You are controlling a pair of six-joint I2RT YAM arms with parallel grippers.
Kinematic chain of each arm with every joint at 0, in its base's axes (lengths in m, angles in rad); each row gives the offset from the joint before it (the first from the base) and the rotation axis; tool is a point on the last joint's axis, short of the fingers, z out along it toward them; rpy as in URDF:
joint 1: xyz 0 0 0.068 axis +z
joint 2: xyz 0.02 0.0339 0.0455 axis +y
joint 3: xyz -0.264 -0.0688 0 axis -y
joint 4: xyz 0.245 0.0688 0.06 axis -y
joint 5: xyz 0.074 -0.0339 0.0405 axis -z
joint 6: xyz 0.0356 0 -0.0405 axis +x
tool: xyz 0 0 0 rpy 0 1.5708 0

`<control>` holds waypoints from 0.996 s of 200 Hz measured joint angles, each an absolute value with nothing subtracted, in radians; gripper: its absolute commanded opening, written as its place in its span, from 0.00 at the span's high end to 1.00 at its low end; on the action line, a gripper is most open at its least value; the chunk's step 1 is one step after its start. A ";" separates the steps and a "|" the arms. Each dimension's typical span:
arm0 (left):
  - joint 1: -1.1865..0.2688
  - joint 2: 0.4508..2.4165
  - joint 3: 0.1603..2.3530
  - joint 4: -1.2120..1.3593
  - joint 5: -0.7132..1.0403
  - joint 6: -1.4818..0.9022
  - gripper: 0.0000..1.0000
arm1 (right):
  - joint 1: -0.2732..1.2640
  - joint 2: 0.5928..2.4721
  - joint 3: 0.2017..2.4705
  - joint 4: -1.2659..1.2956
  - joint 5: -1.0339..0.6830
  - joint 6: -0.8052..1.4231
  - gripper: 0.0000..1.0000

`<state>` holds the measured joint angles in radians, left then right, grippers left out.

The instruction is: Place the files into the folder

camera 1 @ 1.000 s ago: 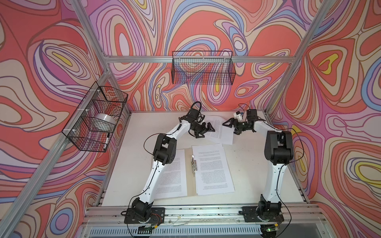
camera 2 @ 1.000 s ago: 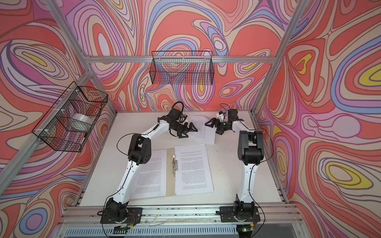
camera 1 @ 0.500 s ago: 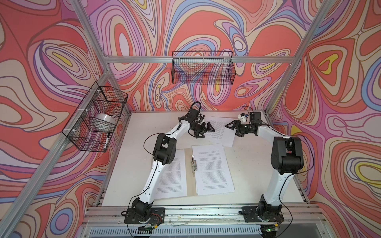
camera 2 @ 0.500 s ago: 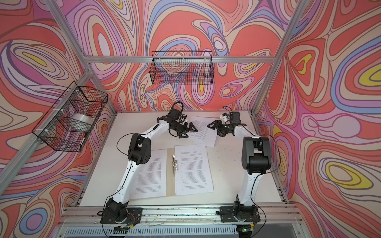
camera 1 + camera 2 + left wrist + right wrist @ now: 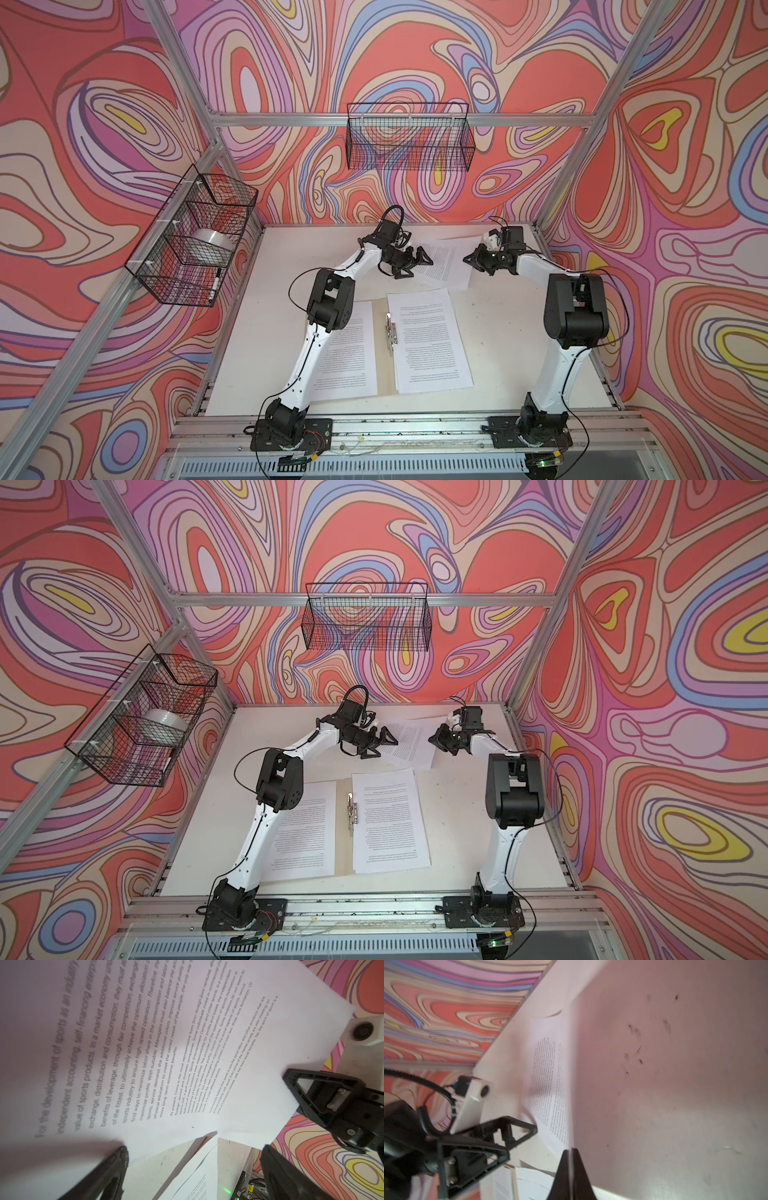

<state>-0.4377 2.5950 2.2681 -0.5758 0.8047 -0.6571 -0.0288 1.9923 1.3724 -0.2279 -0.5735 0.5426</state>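
right fingers (image 5: 467, 259) are fully closed, pinching the right edge of the loose sheet (image 5: 444, 262); the right wrist view shows the paper edge clamped between them. That loose sheet (image 5: 409, 739) sits near the back edge of the worktop (image 5: 519, 353), just behind the folder (image 5: 384, 374).

left fingers (image 5: 420, 266) are spread wide at the sheet's opposite edge, gripping nothing; can't tell if they touch the paper.

The folder lies open and flat, centred toward the front edge, with the metal clip (image 5: 390, 338) on its spine. A single sheet (image 5: 353, 357) lies on its left flap, partly under the left arm, and a stack (image 5: 430, 340) on its right flap.
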 measured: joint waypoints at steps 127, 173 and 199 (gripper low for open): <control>-0.331 1.943 1.897 -0.511 0.712 -0.686 0.00 | 0.162 1.419 1.152 -0.107 -0.378 0.803 1.00; -0.335 1.747 1.496 -0.440 0.680 -0.701 0.00 | 0.365 1.146 0.855 -0.089 -0.165 0.921 1.00; -0.336 1.676 1.335 -0.441 0.673 -0.702 0.00 | 0.384 0.969 0.638 -0.122 -0.028 0.981 1.00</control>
